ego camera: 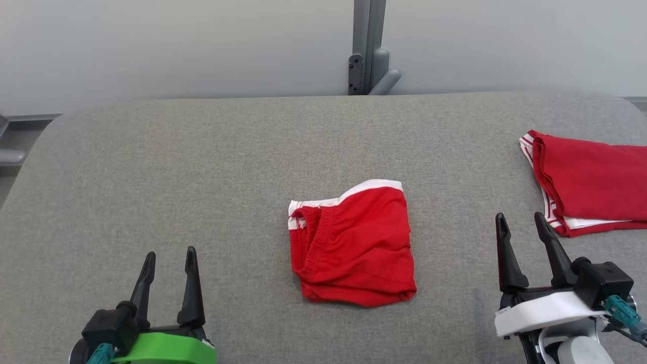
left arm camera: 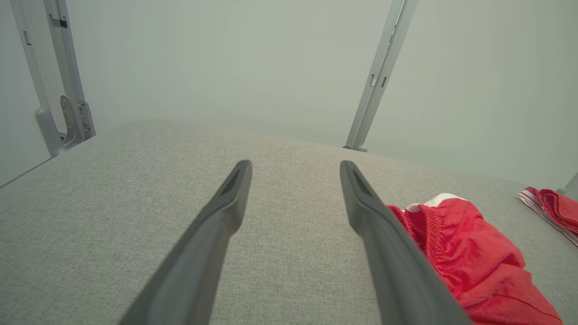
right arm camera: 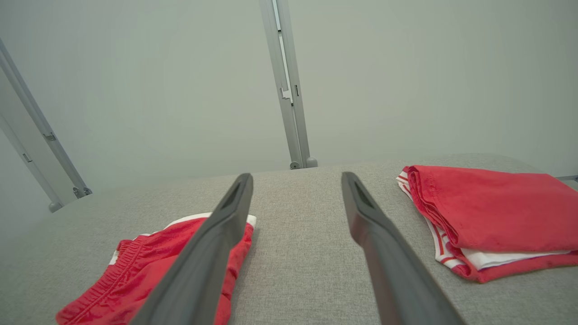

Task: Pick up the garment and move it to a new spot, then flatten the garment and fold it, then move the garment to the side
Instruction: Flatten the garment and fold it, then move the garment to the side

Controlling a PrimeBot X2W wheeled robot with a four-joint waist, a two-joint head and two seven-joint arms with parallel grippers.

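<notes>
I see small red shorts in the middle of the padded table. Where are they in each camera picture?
Head view: red shorts at the centre.
Left wrist view: shorts at lower right.
Right wrist view: shorts at lower left.
Shared landmark: the folded red pile, right of the shorts everywhere.

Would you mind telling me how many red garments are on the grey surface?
2. One red garment lies at the middle of the surface; a red pile sits at its right edge, partly cut off, and may hold more than one piece.
</notes>
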